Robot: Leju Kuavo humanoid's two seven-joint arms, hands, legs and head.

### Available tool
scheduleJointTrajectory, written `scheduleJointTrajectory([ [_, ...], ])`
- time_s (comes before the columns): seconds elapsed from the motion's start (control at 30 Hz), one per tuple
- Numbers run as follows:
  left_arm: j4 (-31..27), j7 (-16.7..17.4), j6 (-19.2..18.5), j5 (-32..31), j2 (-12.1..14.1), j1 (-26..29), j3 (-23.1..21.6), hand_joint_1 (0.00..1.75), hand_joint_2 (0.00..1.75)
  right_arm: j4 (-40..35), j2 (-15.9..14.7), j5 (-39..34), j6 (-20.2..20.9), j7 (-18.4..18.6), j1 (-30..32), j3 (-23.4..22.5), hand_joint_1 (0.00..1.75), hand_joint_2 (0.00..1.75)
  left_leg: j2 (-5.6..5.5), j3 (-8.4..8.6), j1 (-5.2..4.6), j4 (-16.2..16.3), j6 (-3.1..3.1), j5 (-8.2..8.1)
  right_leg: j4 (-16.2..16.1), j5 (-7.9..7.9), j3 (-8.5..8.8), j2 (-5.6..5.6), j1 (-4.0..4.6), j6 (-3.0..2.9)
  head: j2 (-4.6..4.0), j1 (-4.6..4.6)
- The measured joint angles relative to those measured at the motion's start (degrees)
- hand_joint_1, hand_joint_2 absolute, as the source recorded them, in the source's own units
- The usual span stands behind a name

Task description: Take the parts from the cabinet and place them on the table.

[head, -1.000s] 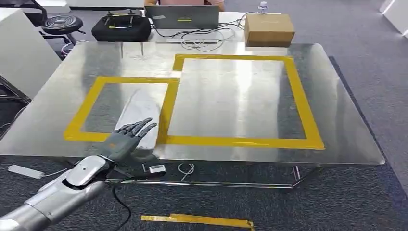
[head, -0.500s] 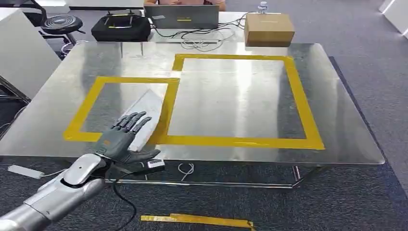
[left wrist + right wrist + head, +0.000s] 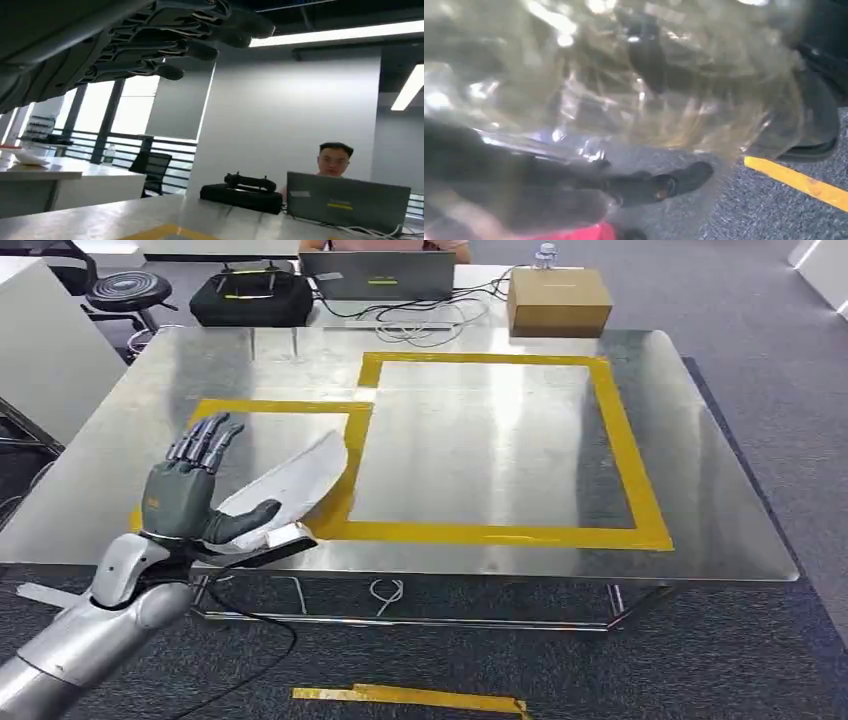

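Beside the smaller yellow tape frame (image 3: 200, 410) on the steel table (image 3: 700, 490), the left hand (image 3: 185, 495) has its fingers (image 3: 205, 435) raised together, thumb pressed against a white flat part, tilting one edge up off the table. The white part (image 3: 290, 480) is just beside that hand, crossing the frame's near corner. The right hand (image 3: 574, 195) grasps a clear crinkled plastic bag (image 3: 624, 85); its contents are too blurred to tell. Beyond the frame sit a black case (image 3: 250, 298), a laptop (image 3: 380, 275) and a cardboard box (image 3: 558, 302).
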Motion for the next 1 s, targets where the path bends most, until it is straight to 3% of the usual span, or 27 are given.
scheduleJointTrajectory([
  [0.8,-1.3,-0.3,0.3,0.0,0.4,0.3,1.3,0.00,0.00,0.1,0.0,-0.1,0.2,0.0,0.0,0.0,0.00,0.00,0.00,-0.01,-0.01,0.0,0.00,0.00,0.0,0.00,0.00,0.00,-0.01,0.00,0.00,0.00],
  [1.0,-4.6,-0.6,3.0,1.0,1.7,2.2,3.2,0.00,0.00,-0.1,-0.2,0.7,-1.1,0.0,0.0,0.1,0.00,0.00,0.01,-0.01,-0.01,0.0,0.00,-0.01,0.0,-0.01,0.00,0.05,0.00,0.00,0.00,0.00],
])
